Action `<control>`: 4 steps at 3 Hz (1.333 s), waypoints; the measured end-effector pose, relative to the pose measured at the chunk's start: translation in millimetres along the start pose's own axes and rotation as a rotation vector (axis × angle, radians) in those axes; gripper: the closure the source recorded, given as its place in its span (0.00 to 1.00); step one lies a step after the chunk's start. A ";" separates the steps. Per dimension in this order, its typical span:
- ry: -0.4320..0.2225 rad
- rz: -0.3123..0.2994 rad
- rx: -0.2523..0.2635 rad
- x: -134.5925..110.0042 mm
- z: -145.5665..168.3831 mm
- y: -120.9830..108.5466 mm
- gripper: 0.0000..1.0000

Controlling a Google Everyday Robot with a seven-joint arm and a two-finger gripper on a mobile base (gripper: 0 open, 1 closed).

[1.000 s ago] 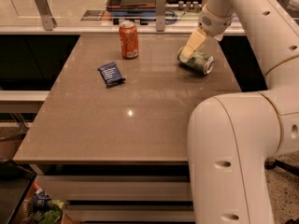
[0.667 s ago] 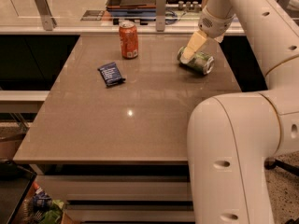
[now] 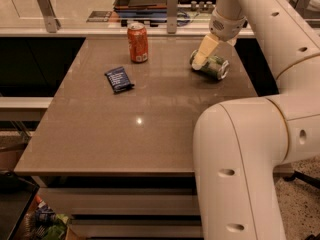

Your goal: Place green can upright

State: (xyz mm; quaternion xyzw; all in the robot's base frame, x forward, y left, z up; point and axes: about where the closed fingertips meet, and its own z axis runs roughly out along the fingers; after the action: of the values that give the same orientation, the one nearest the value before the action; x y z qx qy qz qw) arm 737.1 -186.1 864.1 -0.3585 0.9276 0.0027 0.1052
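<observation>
The green can [image 3: 214,67] lies on its side on the brown table [image 3: 135,109], near the far right edge, one silver end facing right. My gripper [image 3: 201,59] hangs from the white arm [image 3: 227,19] straight over the can's left end, its pale fingers [image 3: 204,50] wide open above the can. The can's left end is partly hidden behind the fingers.
An orange-red can [image 3: 137,42] stands upright at the far middle of the table. A dark blue snack packet [image 3: 119,79] lies flat left of centre. My arm's large white body [image 3: 240,159] fills the near right. A counter with a rail runs behind the table.
</observation>
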 end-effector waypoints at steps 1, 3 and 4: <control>0.018 -0.031 0.008 -7.0 3.7 2.5 0.00; 0.021 -0.024 -0.009 -2.4 15.6 -1.9 0.00; 0.023 -0.019 -0.015 1.3 19.2 -4.3 0.00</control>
State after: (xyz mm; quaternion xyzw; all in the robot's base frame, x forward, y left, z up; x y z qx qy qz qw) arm 742.7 -188.6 845.4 -0.3680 0.9253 0.0048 0.0918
